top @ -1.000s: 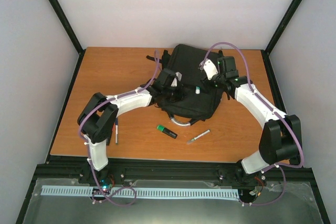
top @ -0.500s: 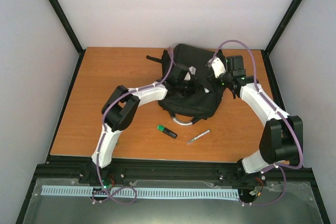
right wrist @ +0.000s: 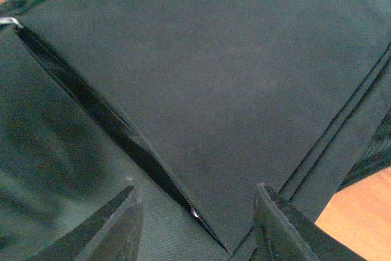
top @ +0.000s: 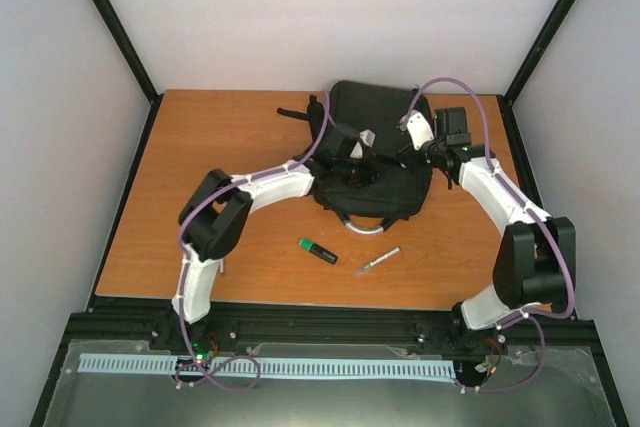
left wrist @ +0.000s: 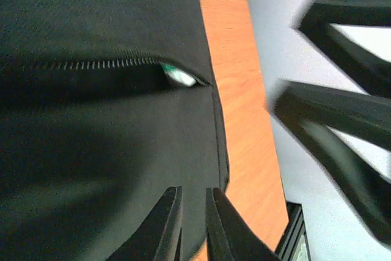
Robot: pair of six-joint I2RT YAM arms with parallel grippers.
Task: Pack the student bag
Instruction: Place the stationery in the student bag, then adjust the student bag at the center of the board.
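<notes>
L gripper (left wrist: 192,195) pinched nearly shut, empty, just over black backpack (top: 368,112) at rear centre of table (top: 200,147). R gripper (right wrist: 197,192) spread wide above the zip (right wrist: 122,139). Only L wrist cam shows green-white thing (left wrist: 178,77) inside the open zip. In front: green marker (top: 318,251), pen (top: 377,261). Arms hide backpack's middle from top cam.

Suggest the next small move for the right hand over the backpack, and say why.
Probably lower the right hand and close on the flap edge beside the zip: it stands open astride that seam on the student bag, while a green highlighter and a pen lie unpacked on the table.
</notes>
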